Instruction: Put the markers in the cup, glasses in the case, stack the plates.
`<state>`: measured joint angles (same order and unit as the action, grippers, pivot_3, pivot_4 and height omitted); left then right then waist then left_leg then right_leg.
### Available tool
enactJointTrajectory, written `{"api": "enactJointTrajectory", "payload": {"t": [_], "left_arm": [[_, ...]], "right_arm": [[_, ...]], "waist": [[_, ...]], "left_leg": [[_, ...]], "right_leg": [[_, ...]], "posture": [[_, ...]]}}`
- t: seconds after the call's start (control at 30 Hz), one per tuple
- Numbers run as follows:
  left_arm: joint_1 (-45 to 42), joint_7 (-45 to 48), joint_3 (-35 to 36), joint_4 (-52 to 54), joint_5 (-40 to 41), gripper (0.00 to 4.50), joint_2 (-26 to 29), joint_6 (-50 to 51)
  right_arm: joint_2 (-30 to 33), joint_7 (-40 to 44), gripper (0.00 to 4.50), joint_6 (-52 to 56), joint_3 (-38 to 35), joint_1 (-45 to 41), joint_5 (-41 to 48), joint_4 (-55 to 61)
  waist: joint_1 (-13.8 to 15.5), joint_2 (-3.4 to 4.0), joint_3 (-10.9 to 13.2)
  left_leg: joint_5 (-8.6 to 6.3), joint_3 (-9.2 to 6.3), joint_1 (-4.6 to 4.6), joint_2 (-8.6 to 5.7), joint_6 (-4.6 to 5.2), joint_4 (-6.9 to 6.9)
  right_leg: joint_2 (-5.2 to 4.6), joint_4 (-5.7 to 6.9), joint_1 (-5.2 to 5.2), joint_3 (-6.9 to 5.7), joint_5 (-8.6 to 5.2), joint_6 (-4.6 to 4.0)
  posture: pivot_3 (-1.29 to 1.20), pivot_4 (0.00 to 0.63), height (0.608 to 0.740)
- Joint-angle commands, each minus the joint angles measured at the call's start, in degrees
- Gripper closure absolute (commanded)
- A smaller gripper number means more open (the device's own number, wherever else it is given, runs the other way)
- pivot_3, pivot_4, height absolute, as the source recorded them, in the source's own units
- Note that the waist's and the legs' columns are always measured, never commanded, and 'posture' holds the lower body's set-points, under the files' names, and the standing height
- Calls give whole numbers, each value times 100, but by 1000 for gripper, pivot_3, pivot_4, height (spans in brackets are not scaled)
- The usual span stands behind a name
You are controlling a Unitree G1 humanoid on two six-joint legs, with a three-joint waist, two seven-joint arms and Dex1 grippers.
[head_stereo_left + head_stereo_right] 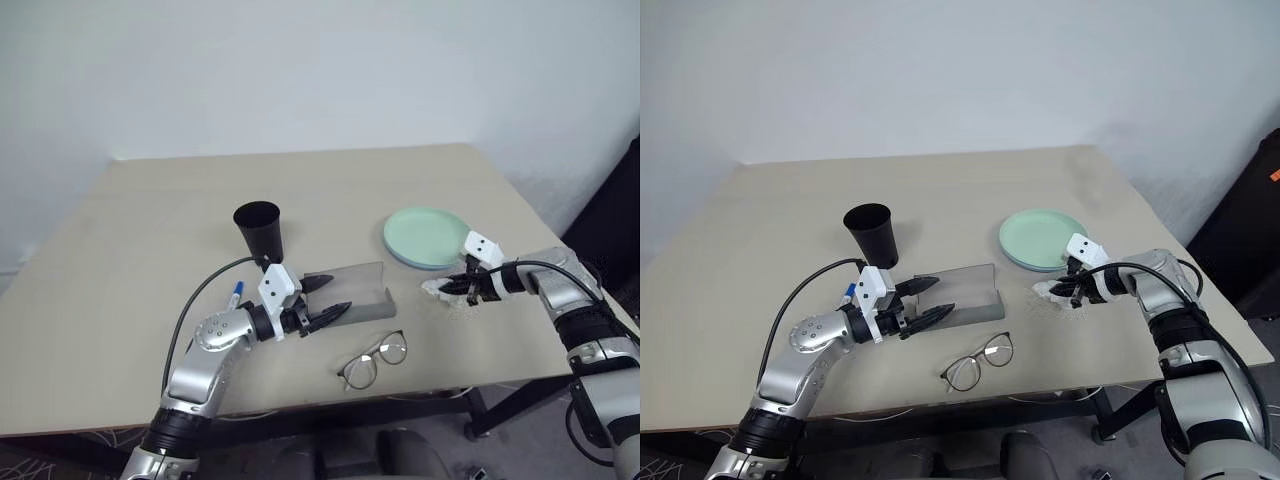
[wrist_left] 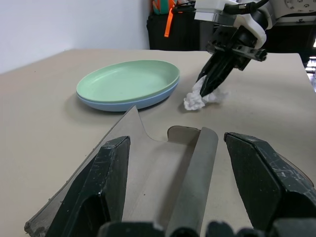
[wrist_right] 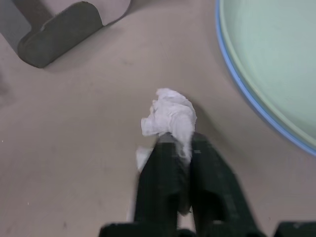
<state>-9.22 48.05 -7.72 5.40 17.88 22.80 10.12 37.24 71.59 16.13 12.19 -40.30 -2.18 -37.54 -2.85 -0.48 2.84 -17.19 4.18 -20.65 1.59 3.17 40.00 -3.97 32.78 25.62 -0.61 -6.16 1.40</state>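
Case (image 1: pixel 352 290) lies crosswise; left fingers (image 1: pixel 322 300) spread; right fingers (image 3: pixel 170 163) pinch tissue wad (image 3: pixel 169 116).

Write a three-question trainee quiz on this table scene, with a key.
1. True or false: the green plate lies on the blue plate.
2. What is the right gripper shut on? A) glasses B) tissue C) marker
3. Fill in: the glasses lie on the table, outside the ____.

Key: 1 true. 2 B, the tissue. 3 case, which the open left gripper hovers beside.
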Motion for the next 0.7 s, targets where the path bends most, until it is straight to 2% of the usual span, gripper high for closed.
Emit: {"api": "enactJointTrajectory", "payload": {"t": [0.03, 0.13, 0.37, 0.53, 0.63, 0.7], "left_arm": [[-79, 6, 92, 115, 15, 1283, 27, -94], [-114, 16, 81, 85, 11, 1283, 16, -103], [-195, 43, 44, -10, -18, 1283, -11, -140], [-227, 39, 25, -26, -34, 1283, -31, -153], [-202, 25, 34, 17, -43, 1283, -16, -146], [-179, 11, 49, 35, -51, 1283, 4, -141]], "right_arm": [[148, 289, 4473, -179, -264, -204, 326, 472], [34, -88, 4473, -320, -525, -536, 422, 289], [-353, -1652, 4473, -1062, -507, -1524, -117, -1569], [-608, -1955, 4473, -1511, -441, -1894, -312, -2465], [-694, -1870, 3832, -1583, -480, -2071, -301, -2802], [-723, -1874, 3209, -1633, -495, -2140, -305, -2930]], "waist": [[0, 1, 0], [-11, 6, 4], [-9, 6, 3], [-11, 10, 3], [-11, 12, 3], [-12, 12, 3]], "left_leg": [[0, 0, 0, 0, 0, 0], [0, 1, 1, 2, 0, 0], [2, 4, 5, 6, -4, 0], [-2, 3, -6, -2, 5, -4], [-5, 3, -8, -4, 10, -6], [-5, 2, -7, -4, 10, -6]], "right_leg": [[0, 0, 1, 0, 0, 0], [1, 1, 1, 0, 0, 0], [1, 1, 0, -4, 0, 0], [0, -2, 4, 0, 1, -1], [0, -7, 3, 2, 1, -1], [0, -7, 2, 3, 1, 0]], "posture": [[0, 0, 740], [0, 0, 740], [0, 0, 740], [0, 0, 740], [0, 0, 740], [0, 0, 740]]}}
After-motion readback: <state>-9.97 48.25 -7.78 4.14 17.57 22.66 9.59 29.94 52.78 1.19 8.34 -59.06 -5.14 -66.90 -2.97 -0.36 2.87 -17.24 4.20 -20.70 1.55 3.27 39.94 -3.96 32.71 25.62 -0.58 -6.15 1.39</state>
